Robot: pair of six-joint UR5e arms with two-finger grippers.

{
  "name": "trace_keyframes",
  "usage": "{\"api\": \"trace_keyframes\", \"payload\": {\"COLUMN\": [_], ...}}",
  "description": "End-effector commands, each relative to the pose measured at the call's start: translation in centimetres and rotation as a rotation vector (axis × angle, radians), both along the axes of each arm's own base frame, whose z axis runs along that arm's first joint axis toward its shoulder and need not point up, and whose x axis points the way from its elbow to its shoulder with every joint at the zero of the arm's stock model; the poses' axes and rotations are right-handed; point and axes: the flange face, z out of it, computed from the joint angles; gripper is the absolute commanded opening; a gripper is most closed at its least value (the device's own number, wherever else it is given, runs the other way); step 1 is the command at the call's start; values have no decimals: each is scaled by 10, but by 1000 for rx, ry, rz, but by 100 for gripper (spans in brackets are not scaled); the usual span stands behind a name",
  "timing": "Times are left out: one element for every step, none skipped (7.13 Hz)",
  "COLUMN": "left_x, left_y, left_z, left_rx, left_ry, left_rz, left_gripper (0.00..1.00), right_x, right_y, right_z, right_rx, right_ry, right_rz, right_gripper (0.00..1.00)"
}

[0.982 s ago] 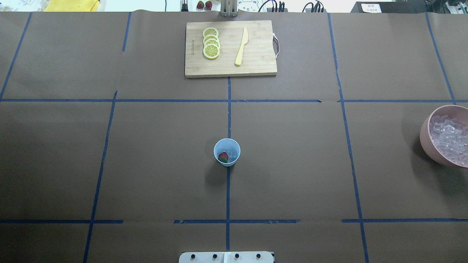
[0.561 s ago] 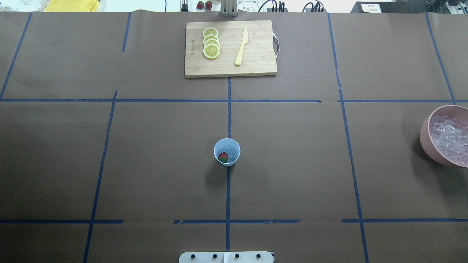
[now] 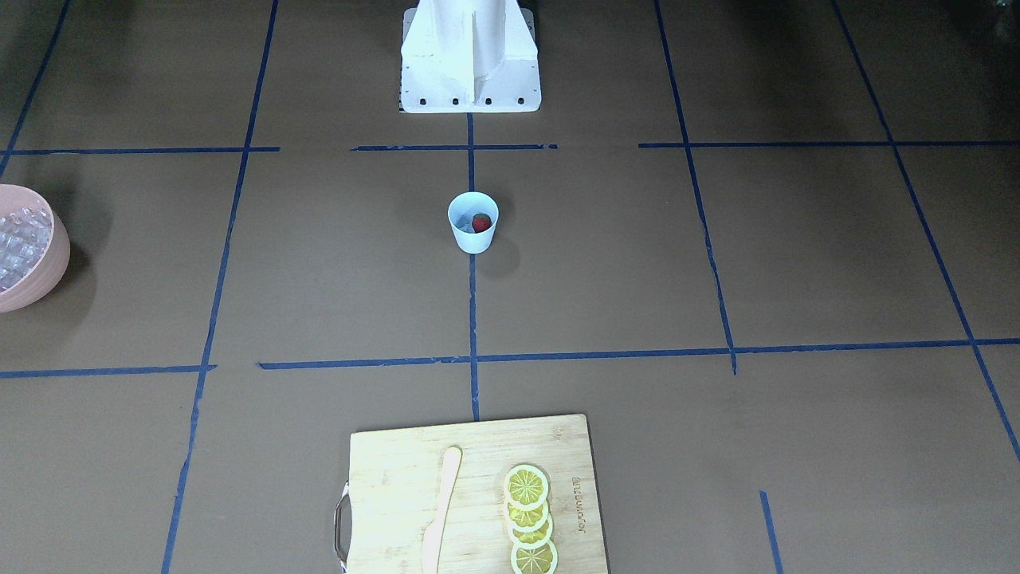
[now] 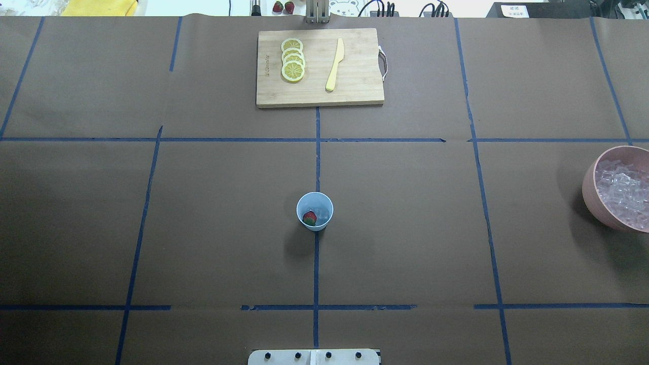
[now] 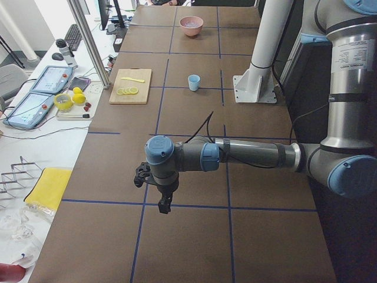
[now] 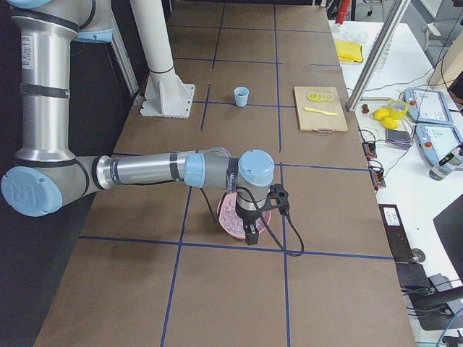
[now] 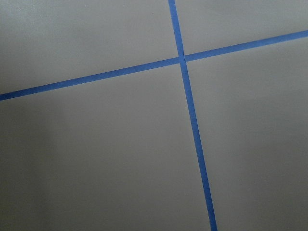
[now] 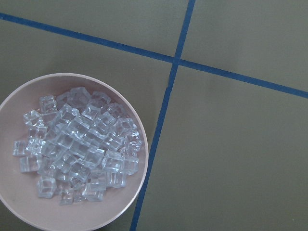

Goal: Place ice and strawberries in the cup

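No movement since earlier. Seen only from table ends: left gripper (image 5: 164,207), right gripper (image 6: 251,236), both open. Well apart: cup (image 4: 315,223) holding strawberry (image 4: 310,218).

Cutting board (image 3: 478,498) carried a small burned-in brand mark (image 3: 579,506) along the short edge opposite its handle; the letters were too small to read. White card (image 4: 513,10) beyond the table's far edge showed dark print, also illegible. Nothing else legible was noted.
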Motion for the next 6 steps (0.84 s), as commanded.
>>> {"api": "trace_keyframes", "payload": {"left_x": [0, 0, 0, 0, 0, 0], "left_y": [0, 0, 1, 5, 5, 5], "left_z": [-1, -1, 0, 0, 0, 0], "left_rx": [3, 3, -1, -1, -1, -1], "left_ry": [1, 1, 1, 1, 1, -1], "left_rz": [0, 0, 0, 0, 0, 0], "left_gripper": [100, 100, 100, 100, 100, 100], "right_x": [0, 0, 0, 0, 0, 0], "right_y": [0, 0, 0, 0, 0, 0], "right_z": [-1, -1, -1, -1, -1, -1], "right_rx": [1, 1, 1, 1, 1, 1], "right_ry": [0, 0, 0, 0, 0, 0], "right_rz": [0, 0, 0, 0, 0, 0], "right_gripper": [99, 99, 99, 99, 99, 99]}}
